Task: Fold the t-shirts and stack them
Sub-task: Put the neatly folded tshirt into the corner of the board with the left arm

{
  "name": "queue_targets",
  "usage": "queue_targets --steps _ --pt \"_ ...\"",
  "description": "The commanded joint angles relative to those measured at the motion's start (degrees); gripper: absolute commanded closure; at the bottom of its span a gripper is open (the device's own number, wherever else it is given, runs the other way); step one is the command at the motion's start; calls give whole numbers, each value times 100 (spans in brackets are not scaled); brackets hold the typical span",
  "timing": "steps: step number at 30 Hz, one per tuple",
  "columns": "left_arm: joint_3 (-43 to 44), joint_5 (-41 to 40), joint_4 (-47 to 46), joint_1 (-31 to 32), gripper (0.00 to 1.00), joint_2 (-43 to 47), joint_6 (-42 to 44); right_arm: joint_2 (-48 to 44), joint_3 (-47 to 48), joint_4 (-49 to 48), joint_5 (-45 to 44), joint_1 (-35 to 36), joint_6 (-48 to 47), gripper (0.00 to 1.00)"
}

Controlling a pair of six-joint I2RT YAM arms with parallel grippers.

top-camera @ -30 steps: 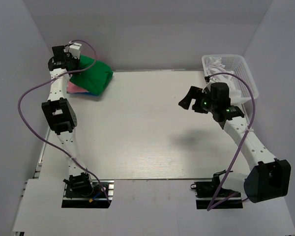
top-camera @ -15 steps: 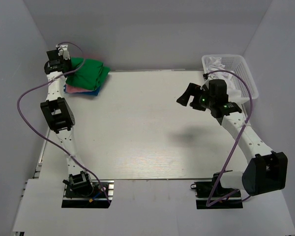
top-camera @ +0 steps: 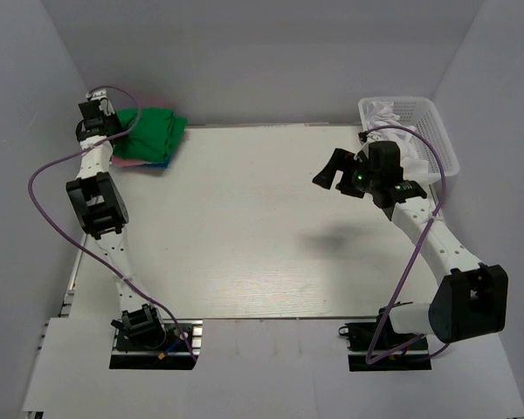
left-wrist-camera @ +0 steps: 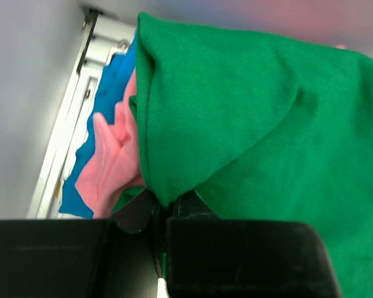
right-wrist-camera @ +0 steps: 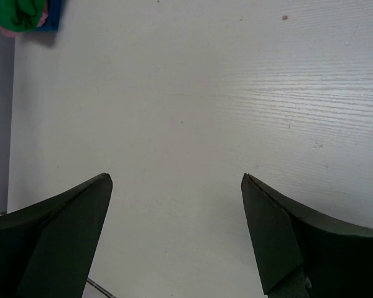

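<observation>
The folded green t-shirt (top-camera: 153,131) lies on top of a pink t-shirt (top-camera: 131,161) and a blue t-shirt (top-camera: 160,163) at the table's far left corner. My left gripper (top-camera: 113,122) is at the stack's left edge, shut on a fold of the green t-shirt (left-wrist-camera: 248,124); the pink t-shirt (left-wrist-camera: 115,161) and blue t-shirt (left-wrist-camera: 109,87) show beneath it. My right gripper (top-camera: 330,173) is open and empty, held above the table right of centre; in its wrist view its fingertips (right-wrist-camera: 96,192) are wide apart. A white t-shirt (top-camera: 384,112) lies in the basket.
A white plastic mesh basket (top-camera: 437,131) stands at the far right of the table (top-camera: 244,227), just behind my right arm. Grey walls close in the left, back and right sides. The stack shows small in the right wrist view (right-wrist-camera: 18,13).
My left gripper has pulled the green t-shirt left and back, so it now lies flatter over the pink and blue ones. My right gripper has shifted slightly left.
</observation>
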State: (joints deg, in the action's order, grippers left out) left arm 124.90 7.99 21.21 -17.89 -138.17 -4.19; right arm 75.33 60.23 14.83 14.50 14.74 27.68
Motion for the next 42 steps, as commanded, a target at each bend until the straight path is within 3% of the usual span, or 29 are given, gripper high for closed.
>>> queue_targets --steps 1,2,3,4,5,11,15,20,23,26,31,34,39,42 --pt "-47 -296 -436 -145 90 459 -600 -10 147 -279 79 20 18 10" --pt "155 -411 -242 -197 74 318 -723 -27 147 -288 96 20 18 10" --pt "601 -595 -32 -197 47 186 -907 -1 147 -296 123 29 1 10" --pt "788 -597 336 -197 8 63 -909 -18 130 -288 132 20 18 10" --pt "929 -692 462 -197 0 -25 -909 -27 147 -279 132 20 -8 10" --pt "-228 -1027 -143 -197 0 738 -1321 8 138 -253 184 11 -44 10" --pt "-291 -1020 225 -197 0 853 -1831 78 77 -331 325 11 -17 10" --pt "-598 -623 225 -22 0 1265 -1744 61 42 -428 351 20 -78 10" --pt "-1238 -456 -213 31 0 1774 -1744 61 15 -437 395 29 -123 10" --pt "-1766 -972 -399 93 0 2205 -1744 61 7 -411 483 29 -193 10" --pt "-2083 -1080 -241 198 0 2724 -1744 8 7 -384 440 37 -307 10" --pt "-2417 -634 -30 365 0 3180 -1648 -53 16 -341 334 37 -360 10" --pt "-3313 -710 436 908 0 3954 -1717 -282 -309 -498 352 11 -228 10" --pt "-3919 -502 403 1366 0 4646 -2260 -457 -520 -560 308 -6 -158 10"
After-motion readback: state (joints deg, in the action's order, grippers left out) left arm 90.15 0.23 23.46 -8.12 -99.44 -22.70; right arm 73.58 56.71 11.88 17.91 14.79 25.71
